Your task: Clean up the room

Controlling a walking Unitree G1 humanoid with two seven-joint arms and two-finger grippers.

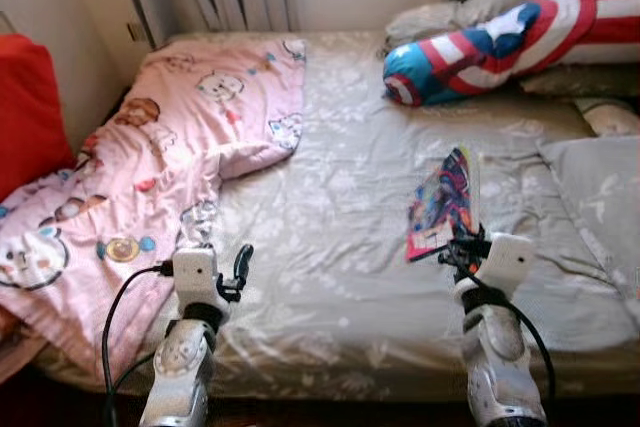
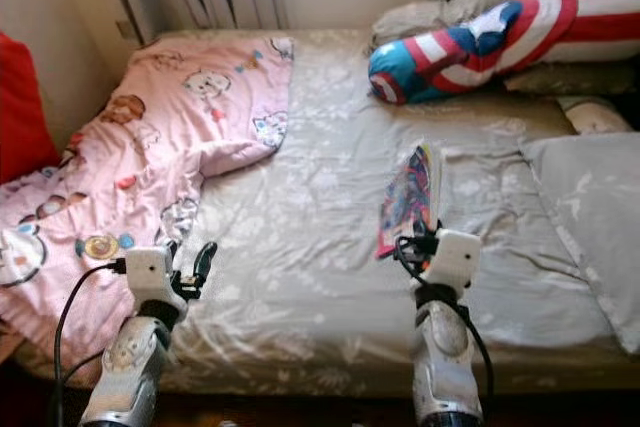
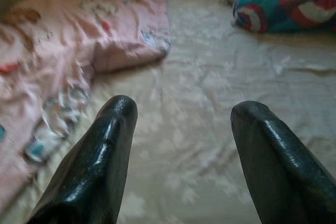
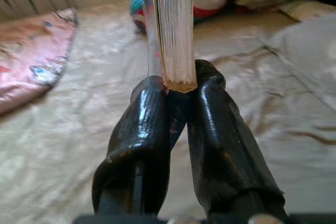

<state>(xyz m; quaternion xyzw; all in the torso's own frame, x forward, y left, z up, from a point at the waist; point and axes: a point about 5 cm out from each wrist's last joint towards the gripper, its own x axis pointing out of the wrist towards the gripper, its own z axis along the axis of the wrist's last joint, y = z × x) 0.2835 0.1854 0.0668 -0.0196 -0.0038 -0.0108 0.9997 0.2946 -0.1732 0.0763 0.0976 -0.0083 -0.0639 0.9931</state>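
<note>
Glossy black fingers [image 4: 157,129] pinch thin, colourful book [image 1: 443,202].

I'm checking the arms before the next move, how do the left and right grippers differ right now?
The left gripper is open and holds nothing; the right gripper is shut on the book. The left hovers beside the pink blanket, the right over the bare sheet. Both reach forward above the bed.
</note>
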